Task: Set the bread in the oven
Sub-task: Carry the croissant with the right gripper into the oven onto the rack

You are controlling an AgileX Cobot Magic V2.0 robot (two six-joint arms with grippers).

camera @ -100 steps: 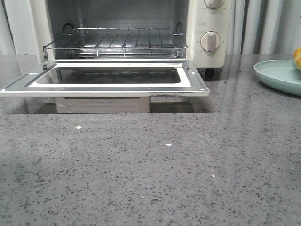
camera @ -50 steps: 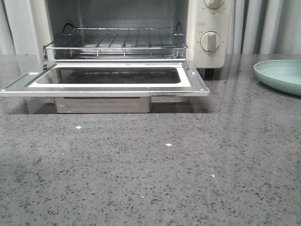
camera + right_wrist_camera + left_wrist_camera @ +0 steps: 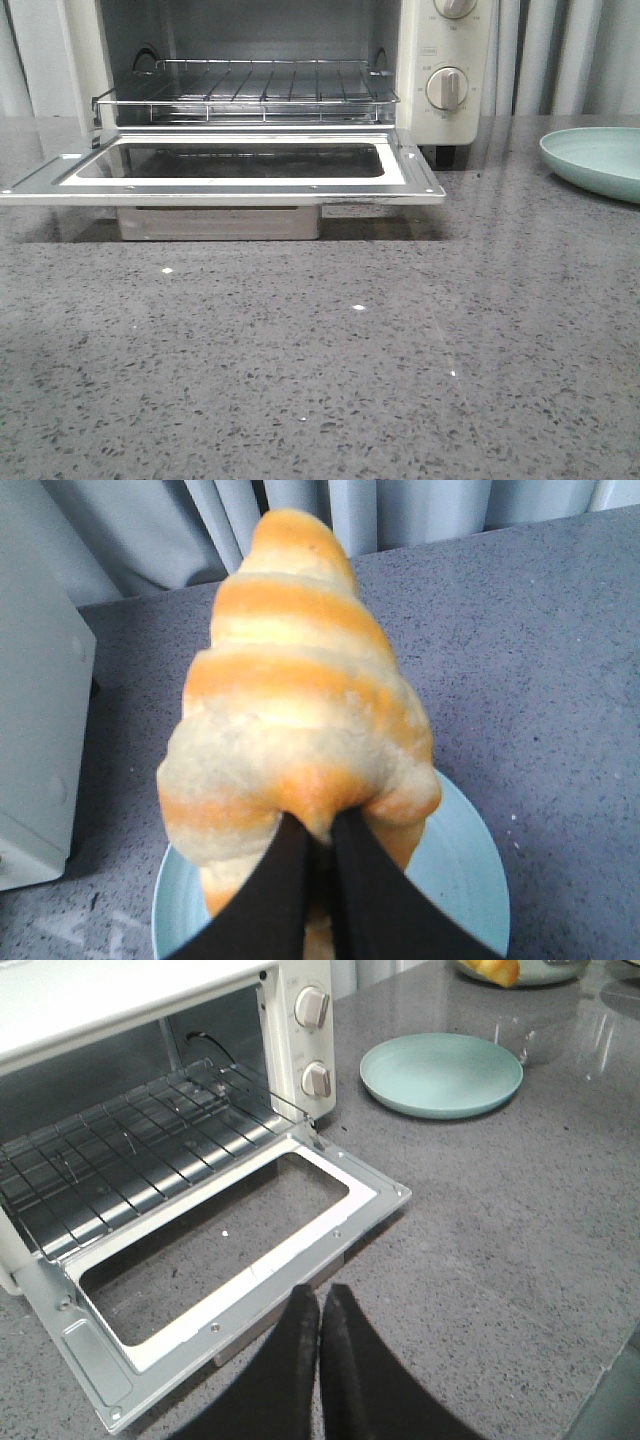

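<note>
Countertop (image 3: 400, 380): a grey speckled stone surface, on which everything is set.
Oven (image 3: 440, 60): a cream-white box placed at the back of the countertop; its glass-windowed door (image 3: 230, 165) is folded down flat, and a wire rack (image 3: 250, 90) is seen inside with nothing on it. Two round knobs (image 3: 447, 88) are mounted on its right panel.
Plate (image 3: 600, 160): a pale teal dish, set on the countertop to the right of the oven and apart from it.
Bread (image 3: 290, 700): a golden roll with paler stripes, held up above the plate (image 3: 470, 870) in the right wrist view.
Right gripper (image 3: 318, 880): its black fingers are pinched narrowly on the near end of the bread.
Left gripper (image 3: 320, 1350): its fingers are pressed together with nothing between them, in front of the lowered door (image 3: 240, 1250).
</note>
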